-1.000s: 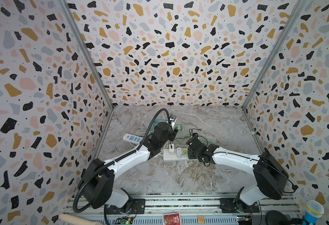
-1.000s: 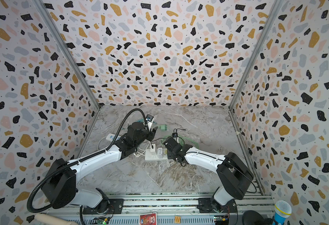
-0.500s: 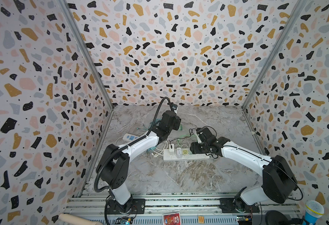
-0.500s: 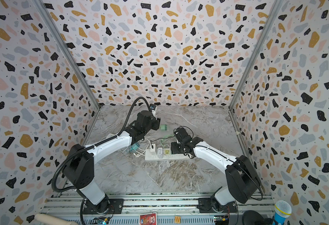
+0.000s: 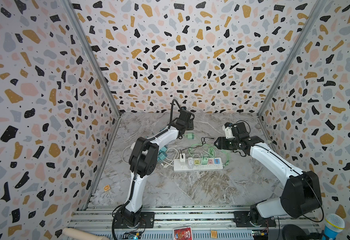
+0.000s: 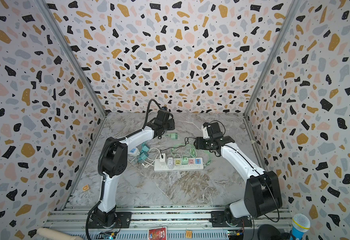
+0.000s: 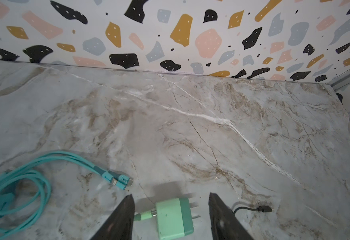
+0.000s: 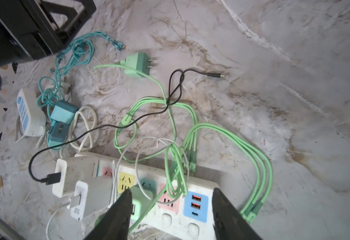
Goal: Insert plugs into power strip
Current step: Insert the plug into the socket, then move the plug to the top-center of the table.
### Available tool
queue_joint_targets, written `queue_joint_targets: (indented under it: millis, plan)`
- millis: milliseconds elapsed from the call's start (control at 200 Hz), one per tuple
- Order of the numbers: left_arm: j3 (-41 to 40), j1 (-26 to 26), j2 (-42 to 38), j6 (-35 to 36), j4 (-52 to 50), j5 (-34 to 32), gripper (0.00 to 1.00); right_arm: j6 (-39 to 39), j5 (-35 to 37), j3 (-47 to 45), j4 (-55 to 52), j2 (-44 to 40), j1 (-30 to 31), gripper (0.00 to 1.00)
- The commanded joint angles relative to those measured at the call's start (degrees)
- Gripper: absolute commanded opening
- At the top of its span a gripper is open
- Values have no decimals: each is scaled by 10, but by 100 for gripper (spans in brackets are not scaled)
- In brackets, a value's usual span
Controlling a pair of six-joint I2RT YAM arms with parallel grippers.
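Mint plug (image 7: pixel 173 220) loose, framed by released left hand (image 7: pixel 170 195); 3 look seated in strip (image 5: pixel 199 168); 2 teal plugs (image 8: pixel 63 113) pending; right hand (image 8: pixel 172 190) released, empty.

Two slim arms, left arm (image 5: pixel 136 187) and right arm (image 5: pixel 271 158), glossy white link shells, boxy matte-black joint housings, ribbed black cable hose (image 5: pixel 171 110) along the left one, black wedge-shaped claw fingers (image 7: pixel 118 220), flat black base plates (image 5: pixel 147 218) with screws
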Motion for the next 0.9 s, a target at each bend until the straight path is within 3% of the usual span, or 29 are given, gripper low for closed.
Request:
queue_joint_targets:
  millis: [0, 125, 345, 731, 896]
  plan:
    - [37, 4, 27, -54, -17, 31, 53, -40, -39, 16, -17, 8, -21, 61]
    - [60, 5, 53, -86, -41, 36, 52, -59, -57, 15, -18, 13, -44, 61]
    - [19, 3, 53, -132, -27, 75, 44, -72, -88, -1, -8, 20, -67, 61]
    - [-52, 2, 18, -169, -19, 73, 44, -77, -103, -18, 8, 22, -67, 61]
    - [-42, 2, 31, -173, -22, 76, 46, -78, -105, -20, 9, 16, -68, 61]
